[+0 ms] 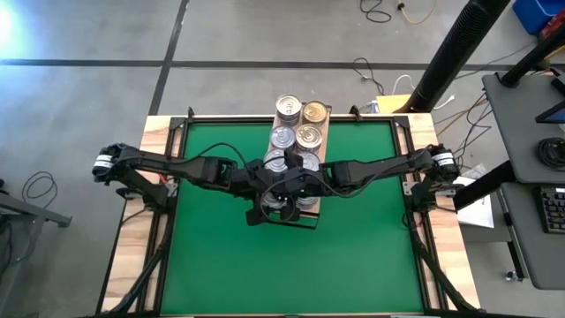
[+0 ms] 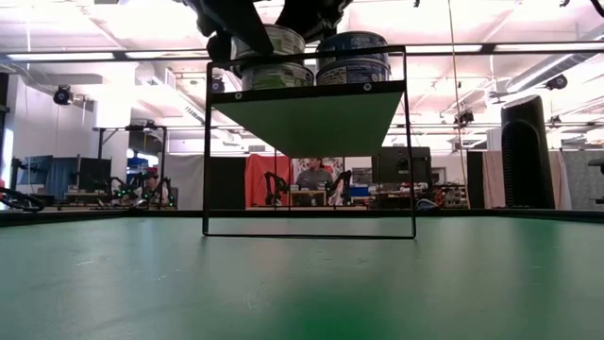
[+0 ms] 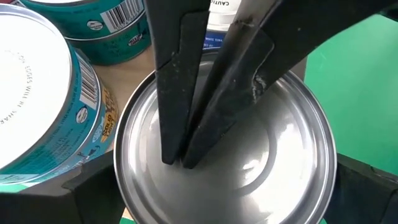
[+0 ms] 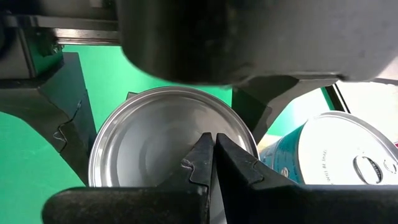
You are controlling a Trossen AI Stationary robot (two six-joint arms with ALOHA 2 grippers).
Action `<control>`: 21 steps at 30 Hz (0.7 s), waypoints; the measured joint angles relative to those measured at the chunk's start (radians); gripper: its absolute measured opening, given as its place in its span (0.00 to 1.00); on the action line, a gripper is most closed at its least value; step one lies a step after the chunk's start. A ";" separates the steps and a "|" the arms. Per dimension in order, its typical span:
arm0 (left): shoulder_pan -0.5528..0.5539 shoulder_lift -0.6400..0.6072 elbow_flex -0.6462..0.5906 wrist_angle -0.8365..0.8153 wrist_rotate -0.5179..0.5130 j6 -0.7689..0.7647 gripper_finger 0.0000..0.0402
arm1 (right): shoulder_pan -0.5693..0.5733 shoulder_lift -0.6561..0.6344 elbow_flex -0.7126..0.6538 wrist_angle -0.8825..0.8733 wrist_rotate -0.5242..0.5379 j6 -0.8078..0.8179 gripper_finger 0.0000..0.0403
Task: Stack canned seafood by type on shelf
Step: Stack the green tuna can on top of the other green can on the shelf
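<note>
**Both arms meet over one tin at the near end of the shelf**

While both dark arms stretch level from the table's side edges toward its middle, their end effectors come together over the 6 o'clock end of the shelf [image 1: 300, 163]. The left end effector [image 1: 269, 205], reaching in from 9 o'clock, stands spread as wide as it goes, one finger on either side of a silver-topped tin [image 3: 224, 162]; whether the pads touch the tin's wall I cannot tell. The right end effector [image 3: 177, 158], coming from 3 o'clock, is pinched fully closed with nothing between its fingers, and its joined tips rest on or just above that tin's bare lid.

Just beside this tin stand teal-labelled tins [image 3: 43, 106] with pale lids. Toward 12 o'clock the shelf carries more canned seafood [image 1: 297, 124] in two rows: silver tops on the 9 o'clock side, gold tops [image 1: 314, 112] on the 3 o'clock side.

The shelf rests on a green mat [image 1: 221, 247] covering the table [image 1: 132, 256], whose pale wooden frame shows along the sides. From table height, the shelf is a raised board on a thin dark frame [image 2: 309, 227] with tins stacked on top. Beyond lies a bright workshop with a grey floor, other robot rigs, a black column [image 2: 527, 151], and a seated person [image 2: 313, 178] far behind.
</note>
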 joint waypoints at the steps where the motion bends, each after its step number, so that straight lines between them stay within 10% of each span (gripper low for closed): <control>1: 0.000 0.000 0.000 -0.003 0.001 -0.002 0.99 | 0.000 0.000 0.000 0.001 0.000 -0.001 0.03; 21: 0.001 0.008 0.093 -0.150 -0.020 -0.016 1.00 | -0.002 -0.002 -0.009 -0.010 0.003 -0.004 0.03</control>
